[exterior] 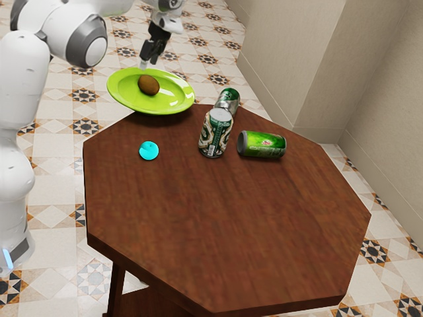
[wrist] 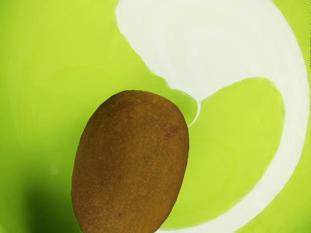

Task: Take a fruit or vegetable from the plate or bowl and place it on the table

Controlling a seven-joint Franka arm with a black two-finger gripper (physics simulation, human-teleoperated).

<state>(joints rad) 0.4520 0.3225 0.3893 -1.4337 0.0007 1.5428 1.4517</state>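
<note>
- Lime green, that plate, and right on it sits the kiwi, brown, speckled, the fruit this whole play is about!
- Above it hangs the black gripper, tips pointing down, a bit of daylight between them and the kiwi from where I stand.
- Are the fingers apart or together? I can't tell from here, folks, nor how wide; but the kiwi rests on the plate, so it isn't lifted.
- We're in the approach, I'd say: lining up for the grasp, with the lift and the placing both to come.
- The next move, as I read it: centre over the kiwi, make sure there's room to straddle it, come down around its narrower width, then squeeze gently.
- Careful, though! The plate seems to reach out past the table's edge, so a hard push could tip it, and that rounded skin could roll away from a lopsided grip.
- After that, up over the rim and across to the brown wooden table, setting down short of the upright can, the green can on its side and the little cyan disc.
</note>
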